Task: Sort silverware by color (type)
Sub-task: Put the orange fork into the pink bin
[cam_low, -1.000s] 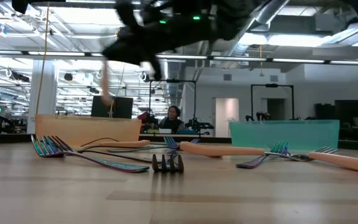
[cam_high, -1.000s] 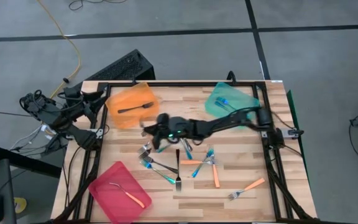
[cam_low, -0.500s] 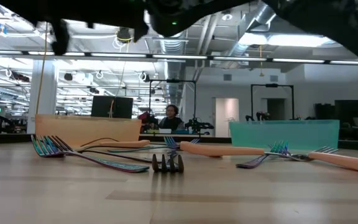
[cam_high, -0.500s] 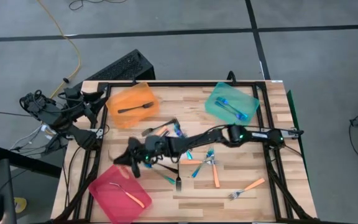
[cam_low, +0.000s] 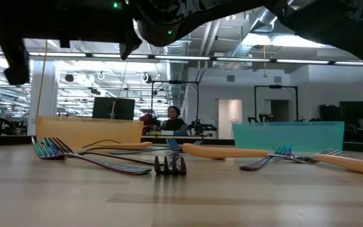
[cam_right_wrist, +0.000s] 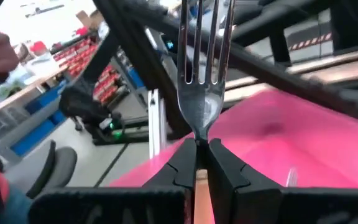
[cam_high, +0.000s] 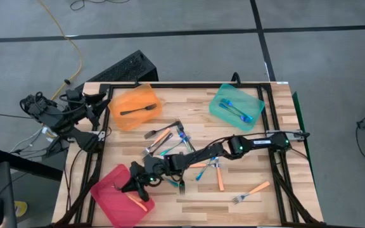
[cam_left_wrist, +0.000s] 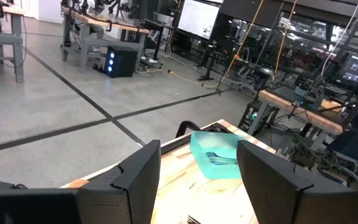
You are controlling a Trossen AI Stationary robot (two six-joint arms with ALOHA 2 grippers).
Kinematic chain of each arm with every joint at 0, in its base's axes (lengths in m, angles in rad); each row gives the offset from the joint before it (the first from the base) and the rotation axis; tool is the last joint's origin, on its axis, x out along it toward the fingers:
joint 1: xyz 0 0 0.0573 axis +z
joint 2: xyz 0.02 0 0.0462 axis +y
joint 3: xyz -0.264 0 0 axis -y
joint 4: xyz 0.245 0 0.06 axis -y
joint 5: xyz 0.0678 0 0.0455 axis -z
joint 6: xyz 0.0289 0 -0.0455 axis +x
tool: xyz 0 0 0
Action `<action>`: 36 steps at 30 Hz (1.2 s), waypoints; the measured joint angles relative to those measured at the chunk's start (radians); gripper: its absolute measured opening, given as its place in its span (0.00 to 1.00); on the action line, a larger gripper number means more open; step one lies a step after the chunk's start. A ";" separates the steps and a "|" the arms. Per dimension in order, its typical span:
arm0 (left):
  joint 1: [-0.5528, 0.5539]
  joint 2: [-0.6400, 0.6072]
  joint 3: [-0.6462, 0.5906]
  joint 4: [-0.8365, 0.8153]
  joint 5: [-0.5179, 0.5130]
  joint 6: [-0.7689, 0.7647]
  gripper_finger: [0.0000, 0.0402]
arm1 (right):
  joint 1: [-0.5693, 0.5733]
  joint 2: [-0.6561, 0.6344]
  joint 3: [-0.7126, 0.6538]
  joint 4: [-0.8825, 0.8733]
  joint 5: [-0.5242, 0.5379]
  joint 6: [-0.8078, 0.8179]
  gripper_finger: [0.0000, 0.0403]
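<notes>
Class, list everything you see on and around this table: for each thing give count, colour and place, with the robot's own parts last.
Pink tray: one, near-left corner, an orange-handled fork inside.
Orange tray: one, far left, one dark fork inside.
Teal tray: one, far right, blue-handled forks inside.
Loose forks: about a dozen, orange, blue and dark handles, mid-table.
Held fork: one, silver tines, orange handle, above the pink tray.
Person: one, in the room behind.
Right gripper: shut on the held fork.
Left gripper: open, parked off the table's left edge.
</notes>
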 joint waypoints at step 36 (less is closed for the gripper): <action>0.000 0.000 0.000 -0.002 -0.006 -0.037 0.49 | -0.043 0.044 0.001 -0.076 0.011 0.179 0.15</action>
